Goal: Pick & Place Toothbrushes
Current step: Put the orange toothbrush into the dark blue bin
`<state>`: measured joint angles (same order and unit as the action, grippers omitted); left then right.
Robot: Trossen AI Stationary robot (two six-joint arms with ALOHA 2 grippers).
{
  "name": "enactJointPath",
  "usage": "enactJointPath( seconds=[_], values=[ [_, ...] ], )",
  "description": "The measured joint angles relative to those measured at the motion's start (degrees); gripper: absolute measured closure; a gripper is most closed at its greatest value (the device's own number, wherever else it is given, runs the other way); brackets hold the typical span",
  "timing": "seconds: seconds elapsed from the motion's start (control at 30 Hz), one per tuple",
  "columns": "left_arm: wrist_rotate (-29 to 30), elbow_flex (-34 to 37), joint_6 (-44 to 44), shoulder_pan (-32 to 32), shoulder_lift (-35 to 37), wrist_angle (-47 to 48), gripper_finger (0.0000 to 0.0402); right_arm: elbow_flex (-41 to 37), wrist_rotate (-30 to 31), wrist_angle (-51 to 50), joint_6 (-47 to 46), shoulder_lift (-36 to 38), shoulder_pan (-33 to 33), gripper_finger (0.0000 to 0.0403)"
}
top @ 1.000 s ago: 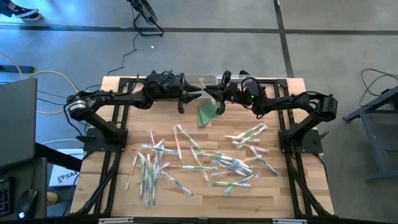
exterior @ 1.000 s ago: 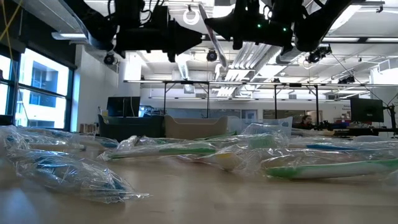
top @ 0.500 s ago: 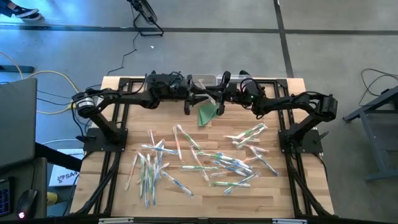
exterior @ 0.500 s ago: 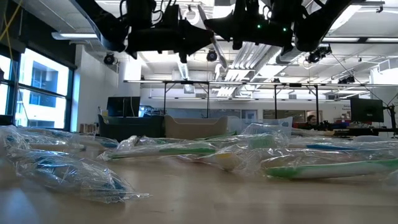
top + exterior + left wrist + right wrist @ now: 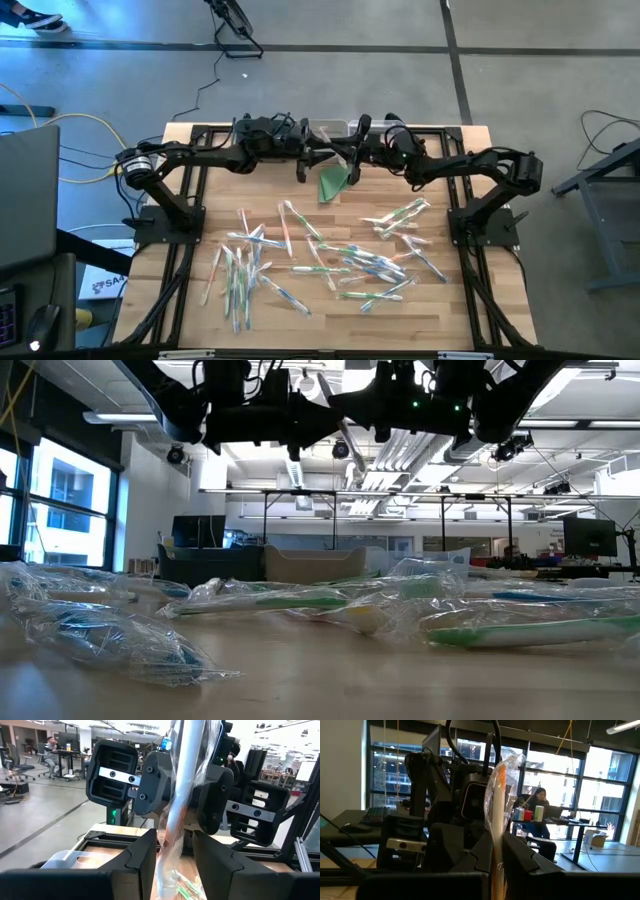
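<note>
Right gripper [image 5: 496,865] pinches one wrapped toothbrush [image 5: 496,820] above the table's [image 5: 460,310] far edge; left gripper [image 5: 172,852], fingers parted around the same toothbrush, meets it mid-air. Remaining toothbrushes [image 5: 330,262] lie scattered across the table's middle, so most picking remains.

Scattered toothbrushes [image 5: 330,262] across mid-table; bare front edge

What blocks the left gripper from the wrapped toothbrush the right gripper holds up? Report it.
Nothing visible does. The left gripper already has its open fingers on either side of the wrapped toothbrush, which the right gripper holds above the table's far edge.
</note>
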<state>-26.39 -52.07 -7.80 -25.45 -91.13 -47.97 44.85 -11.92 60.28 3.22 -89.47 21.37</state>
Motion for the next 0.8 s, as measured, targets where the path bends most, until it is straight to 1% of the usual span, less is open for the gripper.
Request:
enactJointPath(
  seconds=[0.13, 0.2, 0.3, 0.5, 0.6, 0.67, 0.8],
  values=[
    [0.0, 0.0, 0.0, 0.0, 0.0, 0.0, 0.0278, 0.0, 0.0, 0.0, 0.0, 0.0, 0.0, 0.0386],
    [0.0, 0.0, 0.0, 0.0, 0.0, 0.0, 0.0285, 0.0, 0.0, 0.0, 0.0, 0.0, 0.0, 0.0386],
    [0.1, 0.0, 0.0, 0.0, 0.0, 0.0, 0.0308, 0.0, 0.0, 0.1, 0.0, 0.0, 0.0, 0.0386],
    [0.2, 0.0, 0.0, 0.0, 0.0, 0.0, 0.0367, 0.0, 0.0, 0.1, 0.0, 0.0, 0.0, 0.0386],
    [0.2, 0.0, 0.2, 0.0, 0.0, 0.0, 0.0388, 0.0, 0.0, 0.1, -0.2, 0.0, 0.0, 0.0386],
    [0.2, 0.0, 0.2, 0.0, 0.0, 0.0, 0.0394, 0.0, 0.0, 0.1, -0.4, 0.0, 0.0, 0.0386],
    [0.2, 0.0, 0.2, 0.0, 0.0, 0.0, 0.0393, 0.0, -0.2, 0.1, -0.5, 0.0, 0.0, 0.0386]
  ],
)
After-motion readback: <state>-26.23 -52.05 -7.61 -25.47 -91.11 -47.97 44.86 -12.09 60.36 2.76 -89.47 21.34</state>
